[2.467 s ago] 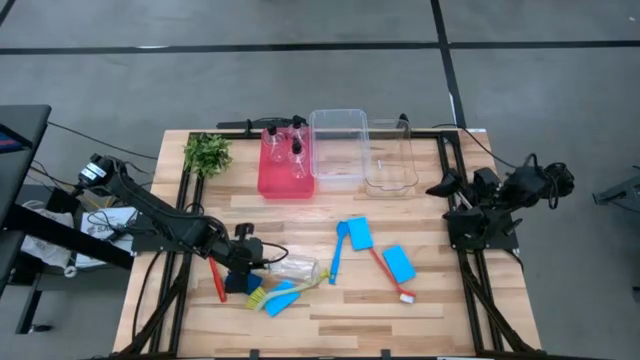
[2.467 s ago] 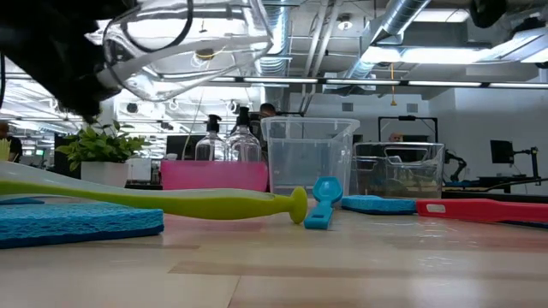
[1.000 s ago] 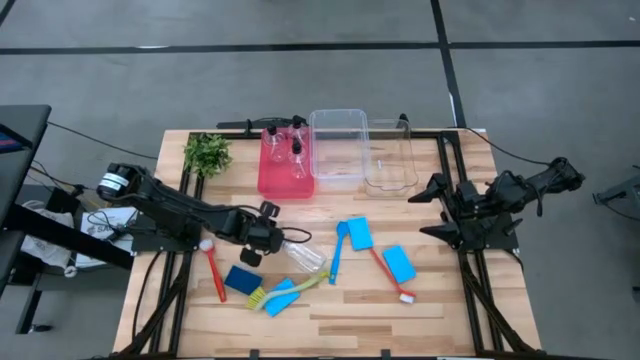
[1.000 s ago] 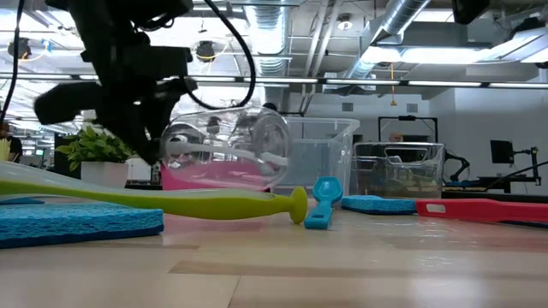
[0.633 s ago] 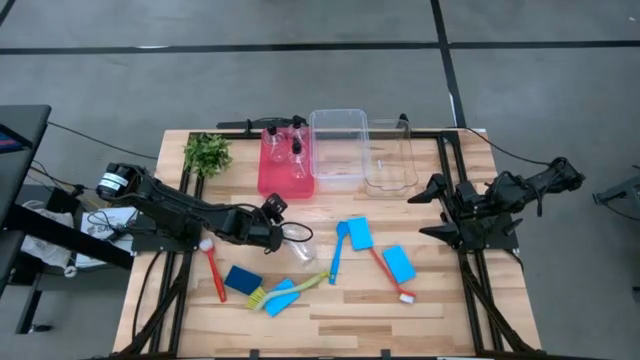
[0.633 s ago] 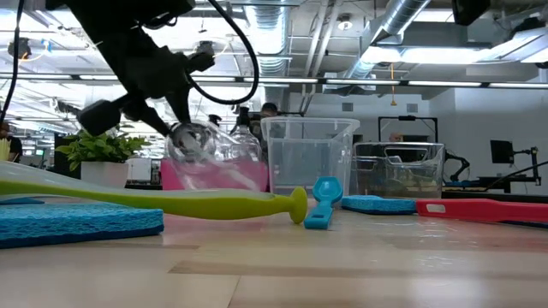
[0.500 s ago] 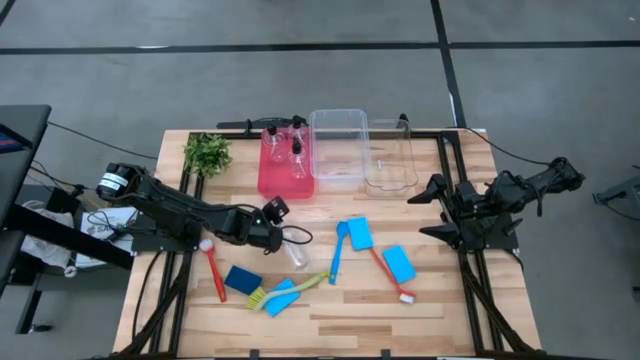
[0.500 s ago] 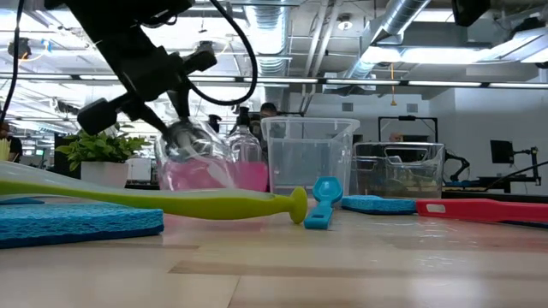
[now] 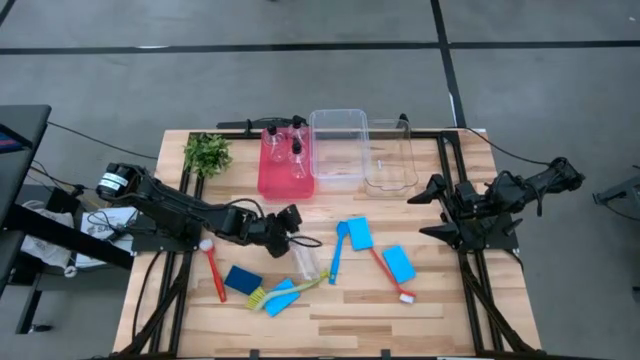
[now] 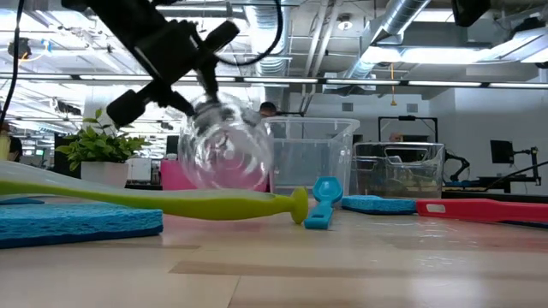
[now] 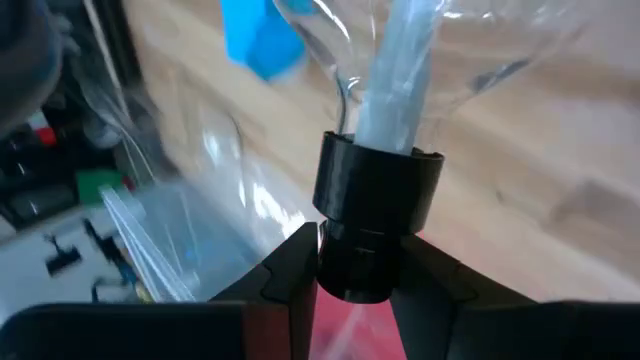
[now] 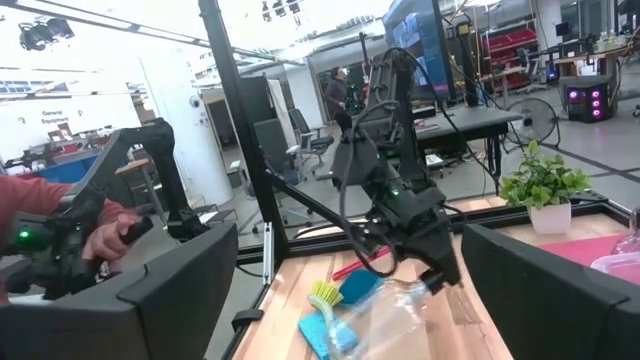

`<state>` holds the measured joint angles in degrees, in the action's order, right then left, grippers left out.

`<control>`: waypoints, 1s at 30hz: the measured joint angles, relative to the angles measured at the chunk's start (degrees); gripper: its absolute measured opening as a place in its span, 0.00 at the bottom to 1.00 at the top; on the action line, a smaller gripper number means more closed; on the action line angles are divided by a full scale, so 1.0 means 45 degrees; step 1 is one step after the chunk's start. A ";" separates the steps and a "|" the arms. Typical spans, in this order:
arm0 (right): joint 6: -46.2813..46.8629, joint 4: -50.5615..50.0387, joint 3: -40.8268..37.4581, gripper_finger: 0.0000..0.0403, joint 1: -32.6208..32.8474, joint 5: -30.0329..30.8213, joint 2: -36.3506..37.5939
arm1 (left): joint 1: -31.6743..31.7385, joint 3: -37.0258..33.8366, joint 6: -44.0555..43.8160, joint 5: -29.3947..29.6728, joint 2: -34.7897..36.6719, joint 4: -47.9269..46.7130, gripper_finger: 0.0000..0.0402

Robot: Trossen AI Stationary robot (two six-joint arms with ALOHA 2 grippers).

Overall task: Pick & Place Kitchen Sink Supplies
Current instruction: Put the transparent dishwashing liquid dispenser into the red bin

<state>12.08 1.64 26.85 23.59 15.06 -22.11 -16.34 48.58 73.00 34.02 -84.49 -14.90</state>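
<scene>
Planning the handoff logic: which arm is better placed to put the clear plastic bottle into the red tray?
Left. Its gripper already clamps the clear plastic bottle by its black cap, near the red tray. The right gripper waits open at the table's right edge.

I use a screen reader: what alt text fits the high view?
The left pincer holds a clear bottle by its black cap above the wooden table, among blue sponges and brushes. The right pincer waits open at the table's right edge.

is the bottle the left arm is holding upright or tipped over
Tipped: the left gripper grips the clear bottle by its black cap, body pointing sideways above the table.
</scene>
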 joint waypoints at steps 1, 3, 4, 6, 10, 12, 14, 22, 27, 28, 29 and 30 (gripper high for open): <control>0.0000 -0.0028 0.0000 0.94 0.0000 0.0002 0.0000 | 0.0000 0.0000 0.0064 -0.0383 0.0000 0.0213 0.26; 0.0000 -0.0104 0.0000 0.94 0.0000 0.0001 0.0000 | 0.0003 0.0000 0.0093 -0.0904 0.0000 0.0421 0.26; 0.0009 -0.0173 0.0000 0.94 0.0000 0.0002 0.0000 | 0.0037 0.0000 0.0086 -0.1060 0.0000 0.0434 0.26; 0.0219 -0.0347 0.0000 0.94 0.0000 0.0002 -0.0003 | 0.0146 0.0000 0.0073 -0.1441 0.0000 0.0435 0.26; 0.0638 -0.0705 0.0000 0.94 0.0000 0.0002 0.0000 | 0.0456 0.0000 0.0067 -0.2001 0.0000 0.0524 0.28; 0.0670 -0.0861 0.0000 0.94 0.0000 0.0001 -0.0005 | 0.0571 0.0000 0.0062 -0.2344 0.0000 0.0582 0.30; 0.0674 -0.0984 0.0000 0.94 0.0000 0.0000 0.0000 | 0.0649 0.0000 0.0062 -0.2606 0.0000 0.0724 0.31; 0.0670 -0.1062 0.0000 0.94 0.0000 -0.0003 -0.0005 | 0.0652 -0.0005 0.0060 -0.3607 0.0000 0.1273 0.32; 0.0670 -0.1151 0.0000 0.94 0.0000 0.0002 -0.0003 | 0.0656 -0.0005 0.0004 -0.3663 0.0000 0.1444 0.32; 0.0675 -0.1260 0.0000 0.94 0.0000 -0.0002 0.0000 | 0.0656 -0.0005 -0.0127 -0.3626 0.0000 0.1446 0.32; 0.0671 -0.1372 0.0000 0.94 0.0000 -0.0001 -0.0001 | 0.0643 -0.0005 -0.0409 -0.3610 0.0000 0.1473 0.32; 0.0672 -0.1443 0.0000 0.94 0.0000 0.0000 -0.0005 | 0.0646 -0.0010 -0.0874 -0.3608 0.0000 0.1527 0.32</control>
<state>15.10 -4.85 26.85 23.59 15.06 -22.13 -13.43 48.53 69.06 17.78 -84.49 -8.03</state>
